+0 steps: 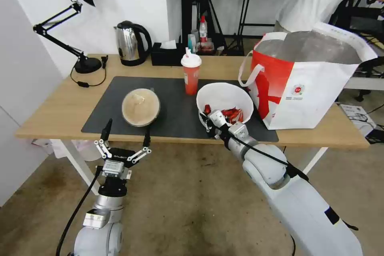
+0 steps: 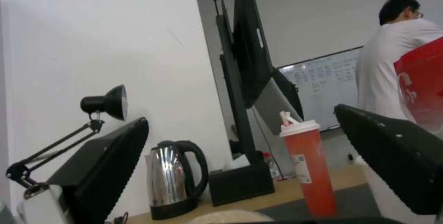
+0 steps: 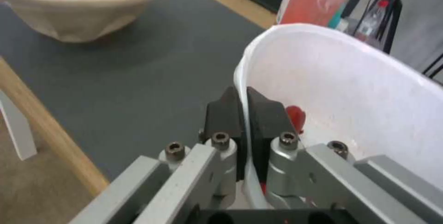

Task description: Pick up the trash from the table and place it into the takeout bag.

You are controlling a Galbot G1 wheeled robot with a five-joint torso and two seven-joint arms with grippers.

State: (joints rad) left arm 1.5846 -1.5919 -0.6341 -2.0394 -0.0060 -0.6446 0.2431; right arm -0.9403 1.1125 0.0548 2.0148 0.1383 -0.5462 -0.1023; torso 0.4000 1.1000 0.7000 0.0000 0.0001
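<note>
Right pincer [image 3: 243, 113]: clenched on crayfish bowl [image 1: 225, 98] rim, for lifting to takeout bag [image 1: 304, 84] | left pincer [image 1: 126, 134]: released, idle beside worktop [image 1: 60, 108].

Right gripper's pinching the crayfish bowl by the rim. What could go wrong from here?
1. The right gripper is shut on the thin rim of the white bowl on one side only; when lifted, the bowl may tilt and spill the crayfish shells.
2. The takeout bag stands tall right beside it; a low carry could hit its wall.
3. The left gripper hangs open near the clear-lidded bowl, well apart.
</note>
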